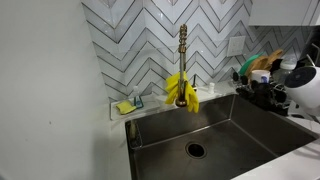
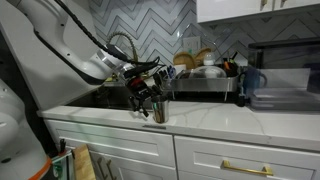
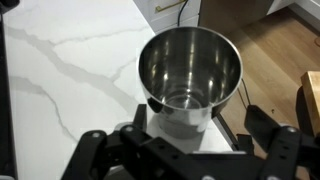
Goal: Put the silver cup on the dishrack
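The silver cup (image 3: 190, 65) stands upright and empty on the white marble counter, near its front edge; it also shows in an exterior view (image 2: 158, 112). My gripper (image 3: 180, 135) is just short of the cup, open, with the cup ahead of its two fingers and neither clearly touching. In an exterior view the gripper (image 2: 151, 97) hangs from the arm that reaches in from the left. The dishrack (image 2: 205, 88) stands on the counter behind the cup and to the right, with plates and bowls in it. Its dark end (image 1: 258, 95) shows at the right of the sink.
A steel sink (image 1: 215, 125) has a brass faucet (image 1: 183, 50) draped with yellow gloves (image 1: 182, 90). A small clear sponge tray (image 1: 127, 105) sits at the sink's left corner. A blue pitcher (image 2: 250, 80) and a dark container (image 2: 285, 97) stand right of the rack. Wood floor lies beyond the counter edge (image 3: 270, 60).
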